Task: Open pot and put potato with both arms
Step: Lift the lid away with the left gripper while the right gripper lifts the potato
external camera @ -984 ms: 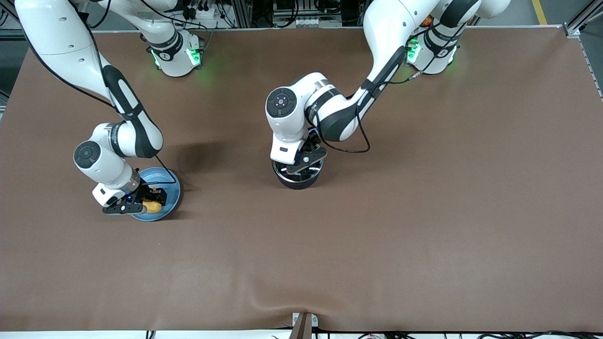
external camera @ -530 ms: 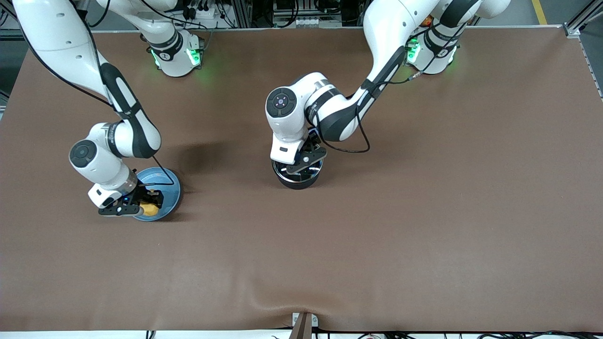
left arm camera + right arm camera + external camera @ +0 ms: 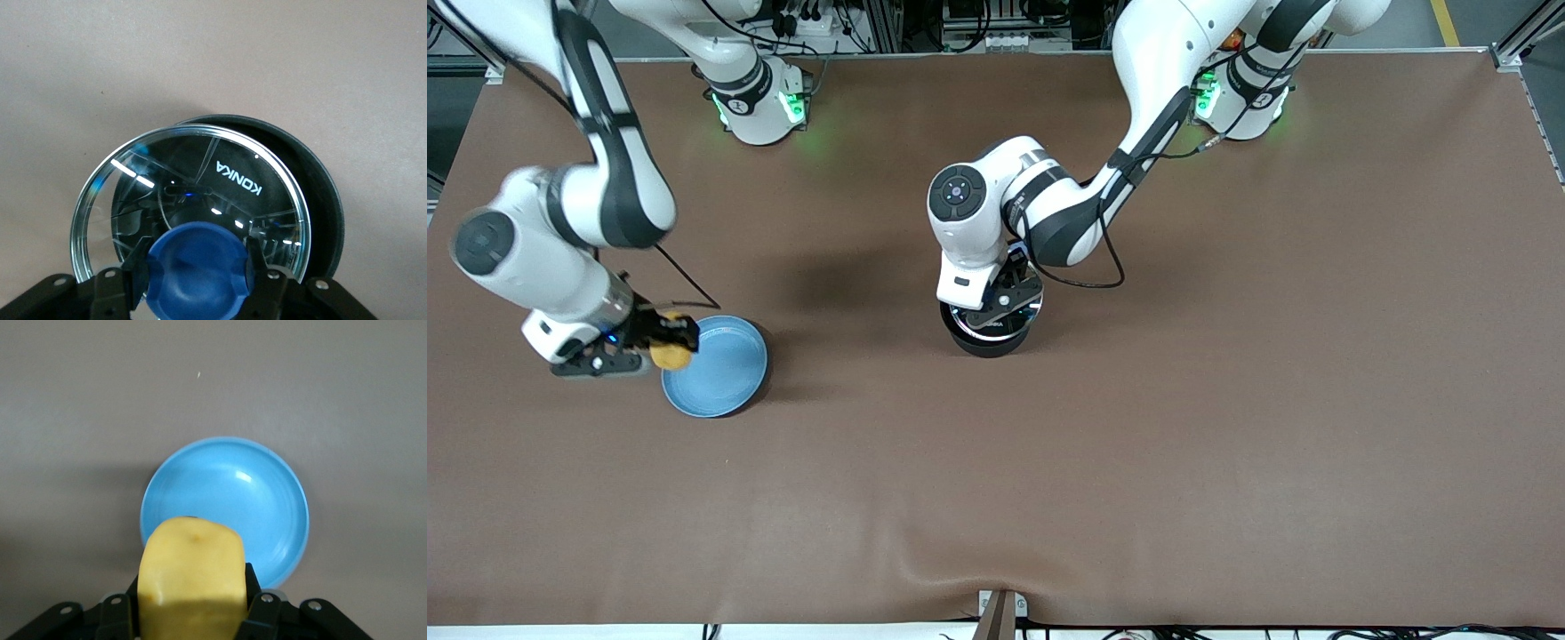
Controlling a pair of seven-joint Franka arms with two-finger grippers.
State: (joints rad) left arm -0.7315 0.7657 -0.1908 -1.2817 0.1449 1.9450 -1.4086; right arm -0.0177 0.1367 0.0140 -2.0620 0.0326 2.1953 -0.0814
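Note:
The black pot (image 3: 989, 340) stands mid-table; its long blue handle is hidden. My left gripper (image 3: 1007, 300) is shut on the blue knob (image 3: 197, 273) of the glass lid (image 3: 200, 180). It holds the lid on the pot and off-centre, so one side of the pot's rim (image 3: 327, 200) shows. My right gripper (image 3: 660, 345) is shut on the yellow potato (image 3: 670, 354). It holds the potato in the air over the edge of the light-blue plate (image 3: 720, 369). In the right wrist view the potato (image 3: 192, 577) fills the jaws above the plate (image 3: 233, 500).
The brown table mat (image 3: 1227, 400) spreads wide toward the left arm's end and toward the front camera. The arm bases with green lights (image 3: 756, 107) stand along the table's edge farthest from the front camera.
My right gripper has lifted the potato off the plate and swung toward the right arm's end. My left gripper has closed on the lid's knob.

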